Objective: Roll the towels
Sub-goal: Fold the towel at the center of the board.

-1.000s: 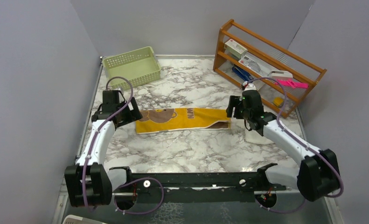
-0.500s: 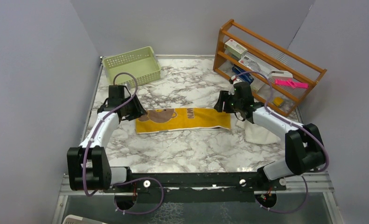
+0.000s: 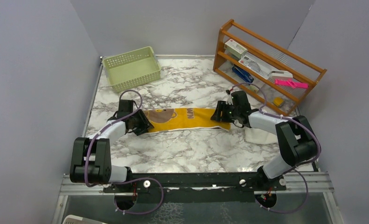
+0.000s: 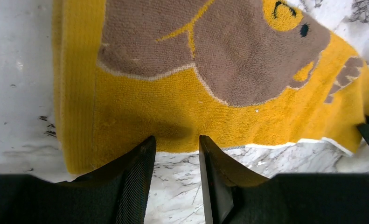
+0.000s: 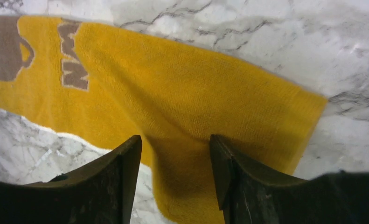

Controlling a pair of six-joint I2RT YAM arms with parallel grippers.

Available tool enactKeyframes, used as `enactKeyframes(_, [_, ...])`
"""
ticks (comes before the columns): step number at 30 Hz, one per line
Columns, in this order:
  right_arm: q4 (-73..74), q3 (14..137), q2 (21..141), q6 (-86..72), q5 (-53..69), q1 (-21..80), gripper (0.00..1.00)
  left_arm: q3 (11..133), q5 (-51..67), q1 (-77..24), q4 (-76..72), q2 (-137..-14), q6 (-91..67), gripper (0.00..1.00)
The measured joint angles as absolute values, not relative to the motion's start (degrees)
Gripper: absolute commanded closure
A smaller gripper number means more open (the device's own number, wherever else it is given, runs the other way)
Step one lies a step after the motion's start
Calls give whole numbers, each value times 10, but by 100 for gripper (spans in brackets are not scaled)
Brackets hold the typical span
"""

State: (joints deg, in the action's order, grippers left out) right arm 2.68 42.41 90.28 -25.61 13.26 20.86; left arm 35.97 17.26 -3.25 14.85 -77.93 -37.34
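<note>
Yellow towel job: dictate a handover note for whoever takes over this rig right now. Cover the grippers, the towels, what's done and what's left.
Left gripper: open, low at the near edge of the yellow bear towel, at its left end. Nothing gripped.
Right gripper: open, fingers either side of the near edge at that towel's right end, not closed on it.
Yellow bear towel: rumpled at its right end, stretched out between the two grippers, print up, unrolled.
White towel: bunched just right of the yellow one, partly hidden.
Done: nothing rolled yet.
Left: roll both towels.
</note>
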Motion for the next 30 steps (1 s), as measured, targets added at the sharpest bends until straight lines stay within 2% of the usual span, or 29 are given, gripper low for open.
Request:
enactKeyframes(5, [-18, 413, 915, -273, 152, 181, 42, 330, 161, -32, 105, -780, -418, 55])
enactKeyframes(16, [-19, 431, 929, -272, 158, 127, 39, 363, 121, -30, 71, -822, -425, 53])
enactKeyframes(21, [-10, 444, 934, -267, 159, 119, 31, 393, 104, -6, 122, -816, -369, 46])
enactKeyframes(26, [2, 452, 919, -256, 164, 119, 28, 480, 112, 18, 190, -814, -269, 39])
enactKeyframes(30, [14, 476, 870, -248, 167, 117, 28, 507, 150, 69, 212, -802, -197, 41])
